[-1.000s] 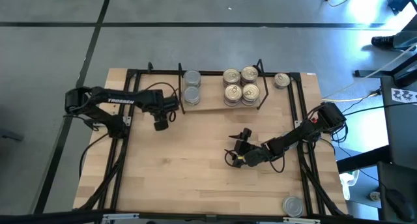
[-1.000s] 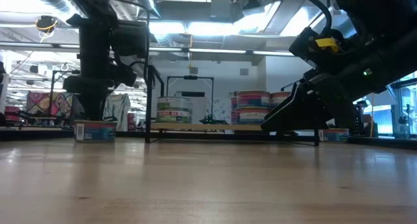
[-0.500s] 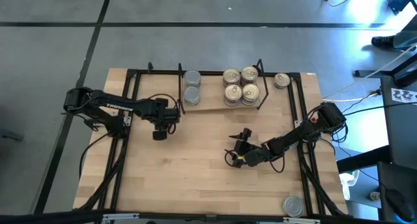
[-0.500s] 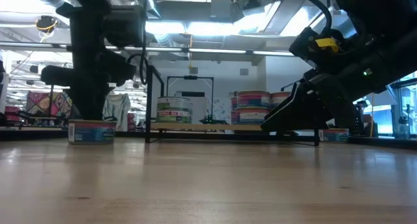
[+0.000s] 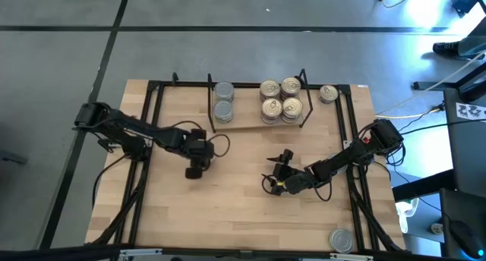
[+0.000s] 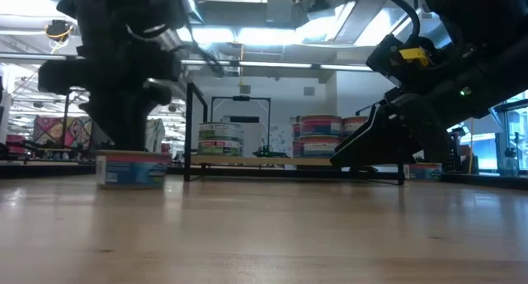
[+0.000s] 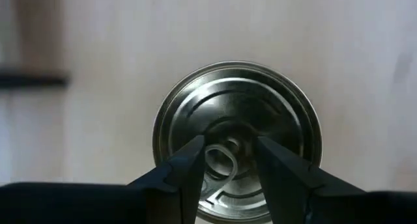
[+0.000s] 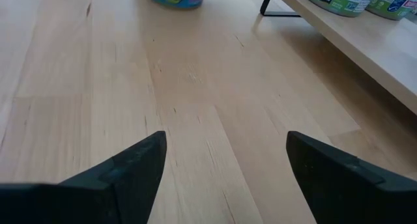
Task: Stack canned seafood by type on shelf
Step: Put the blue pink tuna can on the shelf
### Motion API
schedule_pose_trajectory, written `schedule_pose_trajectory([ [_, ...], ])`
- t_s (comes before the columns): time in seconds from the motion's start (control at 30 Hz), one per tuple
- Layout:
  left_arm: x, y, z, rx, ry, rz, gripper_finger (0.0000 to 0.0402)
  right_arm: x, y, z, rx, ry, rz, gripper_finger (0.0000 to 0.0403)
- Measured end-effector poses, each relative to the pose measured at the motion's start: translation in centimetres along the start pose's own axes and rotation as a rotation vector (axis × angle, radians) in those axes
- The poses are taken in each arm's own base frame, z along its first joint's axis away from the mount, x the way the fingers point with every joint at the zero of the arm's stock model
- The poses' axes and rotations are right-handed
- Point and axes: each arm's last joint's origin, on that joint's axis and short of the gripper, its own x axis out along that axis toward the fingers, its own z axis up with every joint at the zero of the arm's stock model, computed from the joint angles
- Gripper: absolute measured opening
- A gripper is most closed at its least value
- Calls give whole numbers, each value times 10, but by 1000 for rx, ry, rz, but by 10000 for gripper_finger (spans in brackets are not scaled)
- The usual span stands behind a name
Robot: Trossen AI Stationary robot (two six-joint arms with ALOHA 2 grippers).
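Note:
A flat round tin with a silver pull-ring lid and a red and blue label is on the table's left half, under my left gripper, which is shut on it. The shelf, a wooden board in a black wire frame, stands at the far edge. It holds a stack of grey-topped tins and stacks of gold-lidded tins. My right gripper hovers open near the table's middle, touching nothing. My left gripper comes down on the tin from above, fingers pointing steeply down. They stand on the lid at either side of the raised pull ring, pinching it between them. The tin stays upright and level at the tabletop; I cannot tell if it rests there.
One loose tin sits at the far right beside the shelf's frame, another at the near right corner. Bare tabletop lies between the two grippers and the near edge.
My left gripper has swung toward the table's near edge and a little to the right, away from the shelf, rolling somewhat. The tin has travelled with it, upright, coming closer in the low view.

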Motion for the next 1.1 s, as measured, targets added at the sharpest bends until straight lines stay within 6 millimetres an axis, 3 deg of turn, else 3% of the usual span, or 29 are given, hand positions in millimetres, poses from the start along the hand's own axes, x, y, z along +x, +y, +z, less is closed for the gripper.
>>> schedule_pose_trajectory([
  [0.17,3,-12,14,33,-147,-27,136,0,1,0,27,5,19,314],
  [0.47,33,-31,36,35,-253,-39,136,0,1,0,29,9,35,314],
  [0.7,43,-45,58,21,-389,-79,136,0,2,4,52,-17,45,314],
  [1.0,65,-53,96,43,-457,-71,136,2,11,21,2,-53,97,314],
  [1.1,59,-55,109,39,-459,-69,136,3,14,28,-56,-69,108,314],
])
